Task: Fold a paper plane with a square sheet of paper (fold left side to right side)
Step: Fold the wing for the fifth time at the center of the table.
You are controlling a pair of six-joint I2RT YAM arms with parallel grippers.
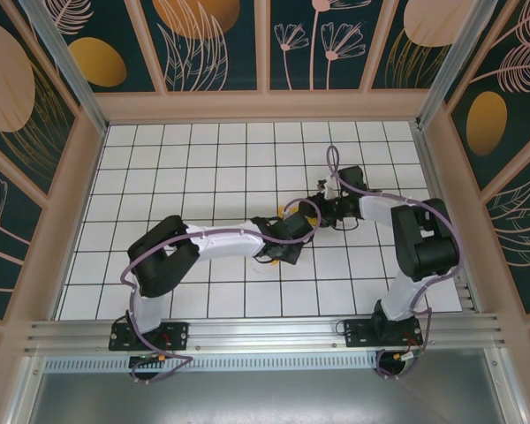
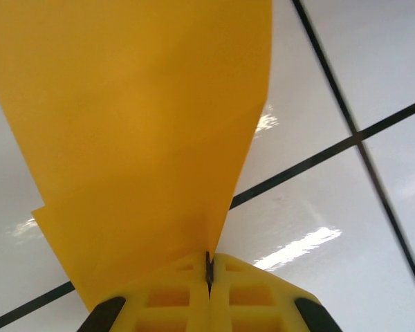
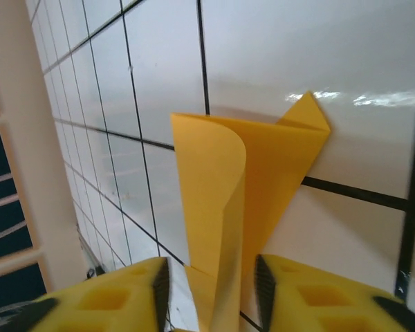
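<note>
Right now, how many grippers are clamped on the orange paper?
1. The left gripper is shut on an edge of the orange paper. The right gripper stands open with a curled flap between its fingers, not pinching it.

No text, label, brand, number or sign can be read anywhere.

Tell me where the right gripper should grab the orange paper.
Likely the raised curled flap of the orange paper, from the near side where the right gripper sits: the flap stands edge-on between its open fingers, a face toward each.
</note>
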